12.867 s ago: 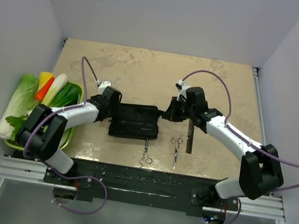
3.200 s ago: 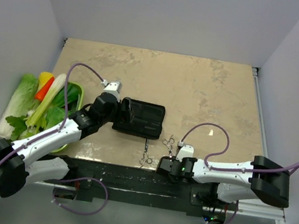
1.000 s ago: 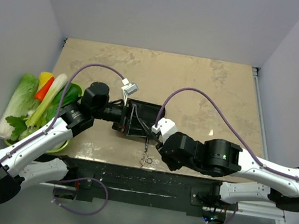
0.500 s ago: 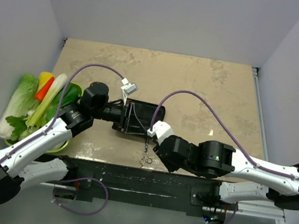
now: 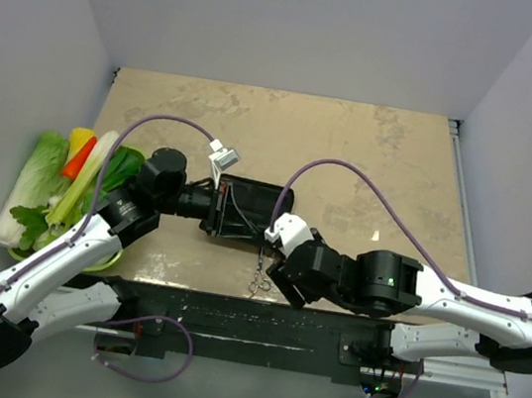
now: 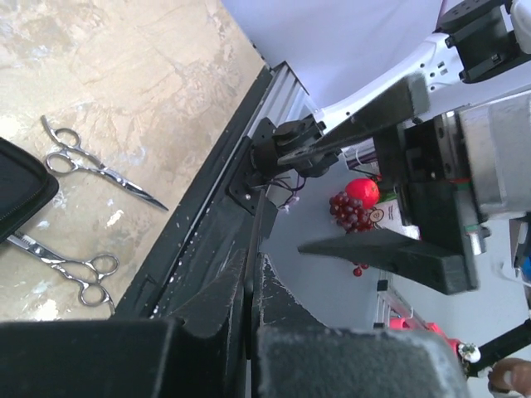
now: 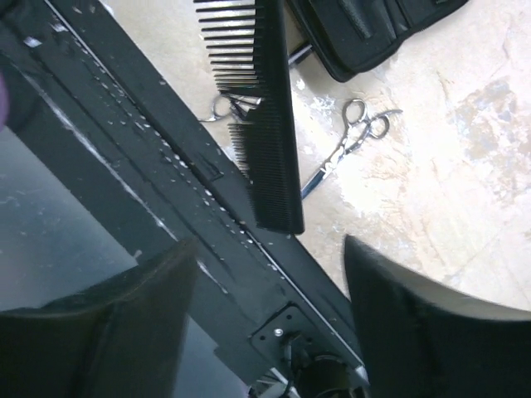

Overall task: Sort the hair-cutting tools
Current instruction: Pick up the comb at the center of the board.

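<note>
My left gripper (image 6: 249,282) is shut on a slim black comb (image 6: 255,222), seen edge-on as a thin strip between its jaws. In the right wrist view that comb (image 7: 265,124) hangs teeth-left ahead of my right gripper (image 7: 270,274), whose jaws stand open and apart from it. In the top view the left gripper (image 5: 208,197) reaches over the black case (image 5: 257,206), and the right gripper (image 5: 275,256) sits just in front of it. Two silver scissors (image 6: 91,170) (image 6: 70,269) lie on the table near the front edge. One pair (image 5: 258,283) shows from above.
A green bowl of vegetables (image 5: 67,189) stands at the table's left edge. A black mounting rail (image 5: 248,317) runs along the front edge. The case's corner (image 6: 21,195) lies beside the scissors. Red grapes (image 6: 353,199) sit beyond the table.
My left gripper has closed on the comb. My right gripper has opened and let go of it. Both arms have stayed near the case.
</note>
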Controlling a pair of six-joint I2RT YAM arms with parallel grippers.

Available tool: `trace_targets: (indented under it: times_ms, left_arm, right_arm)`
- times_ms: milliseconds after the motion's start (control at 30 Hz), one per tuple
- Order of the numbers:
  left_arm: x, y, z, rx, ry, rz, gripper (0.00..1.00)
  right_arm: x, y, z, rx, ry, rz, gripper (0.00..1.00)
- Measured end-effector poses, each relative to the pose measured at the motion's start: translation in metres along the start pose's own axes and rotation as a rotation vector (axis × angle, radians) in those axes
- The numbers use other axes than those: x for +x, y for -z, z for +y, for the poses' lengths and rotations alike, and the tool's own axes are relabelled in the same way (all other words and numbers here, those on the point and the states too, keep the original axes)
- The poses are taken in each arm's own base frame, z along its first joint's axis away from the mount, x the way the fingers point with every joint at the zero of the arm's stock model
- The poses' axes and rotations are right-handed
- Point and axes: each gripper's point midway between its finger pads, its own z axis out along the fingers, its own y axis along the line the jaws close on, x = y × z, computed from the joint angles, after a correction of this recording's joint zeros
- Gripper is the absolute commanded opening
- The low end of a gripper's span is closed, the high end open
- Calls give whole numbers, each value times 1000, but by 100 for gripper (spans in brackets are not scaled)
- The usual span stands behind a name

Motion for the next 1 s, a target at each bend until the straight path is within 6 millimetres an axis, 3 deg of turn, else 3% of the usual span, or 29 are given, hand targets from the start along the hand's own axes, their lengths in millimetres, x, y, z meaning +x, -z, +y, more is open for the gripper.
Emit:
trace_targets:
  times_ms: [100, 133, 267, 400, 700, 1000]
  left_arm:
    - [-3, 2, 0, -12, -9, -25, 0]
    - [-4, 3, 0, -14, -14, -38, 0]
    - [-8, 12, -13, 20, -46, -108, 0]
    - [-18, 25, -40, 123, -109, -209, 0]
    - [-31, 50, -92, 334, -227, -345, 0]
    - [-33, 59, -108, 396, -273, -382, 0]
  right_arm:
    - [-6, 13, -2, -32, -25, -50, 98]
    - [-10, 21, -4, -48, -41, -80, 98]
    - [-41, 76, -15, -168, -170, -319, 98]
    - [-52, 119, -30, -277, -311, -527, 98]
    - [-43, 97, -7, -419, -433, -634, 85]
    - [-75, 132, 3, -574, -493, -812, 64]
